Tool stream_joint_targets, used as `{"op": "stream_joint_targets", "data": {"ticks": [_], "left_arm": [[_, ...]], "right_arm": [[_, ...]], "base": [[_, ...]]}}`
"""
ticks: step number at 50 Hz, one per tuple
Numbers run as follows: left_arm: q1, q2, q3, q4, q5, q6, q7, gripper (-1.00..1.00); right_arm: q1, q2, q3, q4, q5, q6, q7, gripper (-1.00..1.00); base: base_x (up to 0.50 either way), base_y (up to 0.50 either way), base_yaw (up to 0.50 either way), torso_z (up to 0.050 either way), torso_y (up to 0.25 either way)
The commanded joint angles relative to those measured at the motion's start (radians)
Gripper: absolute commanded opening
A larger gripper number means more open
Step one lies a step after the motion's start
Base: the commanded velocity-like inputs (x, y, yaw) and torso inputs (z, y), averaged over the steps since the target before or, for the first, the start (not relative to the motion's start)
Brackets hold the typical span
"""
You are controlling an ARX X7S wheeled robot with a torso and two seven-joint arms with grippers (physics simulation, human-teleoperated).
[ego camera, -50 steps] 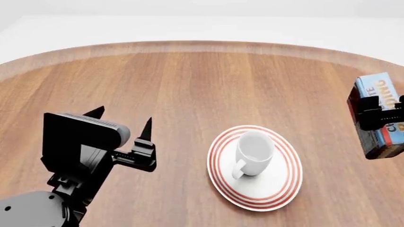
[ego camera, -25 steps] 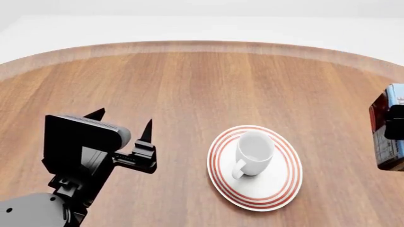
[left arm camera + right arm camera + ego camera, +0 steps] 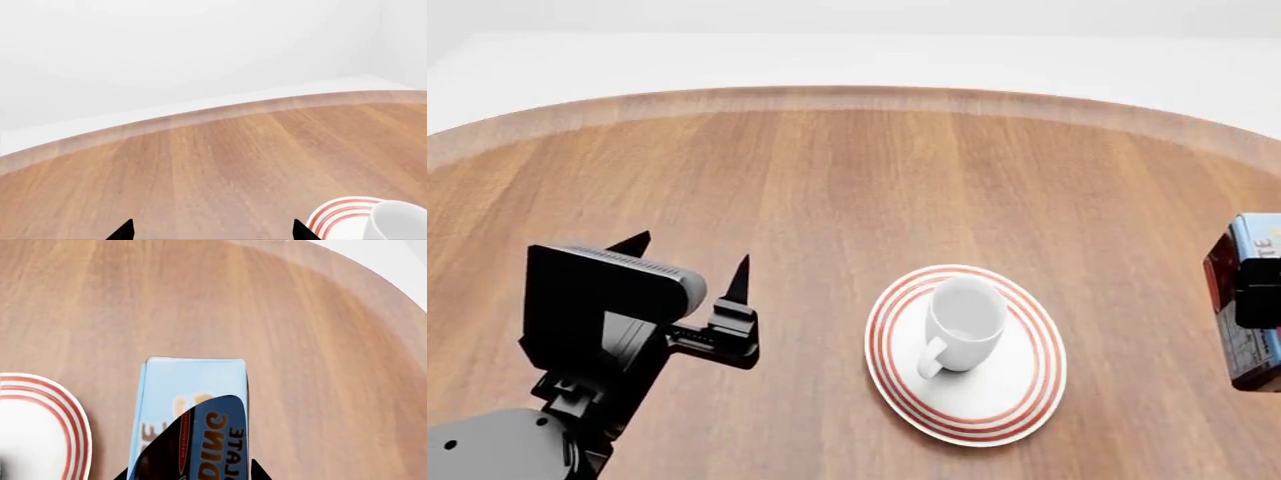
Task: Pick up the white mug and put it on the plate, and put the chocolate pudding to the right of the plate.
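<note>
The chocolate pudding point(image 3: 1257, 300) sits clamped in the right fingers point(image 3: 190, 472), right of the plate point(image 3: 966, 352) bearing the white mug point(image 3: 962, 324); left fingers point(image 3: 683, 262) are apart, empty.

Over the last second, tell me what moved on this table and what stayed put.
The chocolate pudding, held in the right gripper, shifted rightward toward the head view's edge and a little lower, so it is now partly cut off. It stays gripped, right of the plate. The white mug stayed upright on the plate. The left gripper stayed open and empty, barely drifting.
</note>
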Motion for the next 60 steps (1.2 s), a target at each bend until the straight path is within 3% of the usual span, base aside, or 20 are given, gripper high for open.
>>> {"op": "stream_joint_targets", "data": {"ticks": [1, 8, 20, 60], "left_arm": [[0.001, 0.015, -0.03, 0.007, 0.011, -0.003, 0.015, 1.0], [0.003, 0.023, -0.026, -0.001, 0.013, -0.012, 0.013, 1.0], [0.004, 0.027, -0.025, -0.004, 0.012, -0.018, 0.014, 1.0], [0.009, 0.044, -0.022, -0.015, 0.013, -0.038, 0.016, 1.0]], "right_arm": [[-0.092, 0.024, 0.031, -0.005, -0.007, -0.065, -0.037, -1.0], [-0.116, -0.004, 0.018, 0.034, -0.032, -0.104, -0.061, -1.0], [0.038, -0.141, -0.059, 0.155, -0.183, -0.08, -0.175, -1.0], [0.094, -0.241, -0.11, 0.297, -0.28, -0.112, -0.239, -1.0]], "base": [[0.0, 0.0, 0.0, 0.0, 0.0], [0.0, 0.0, 0.0, 0.0, 0.0], [0.0, 0.0, 0.0, 0.0, 0.0], [0.0, 0.0, 0.0, 0.0, 0.0]]}}
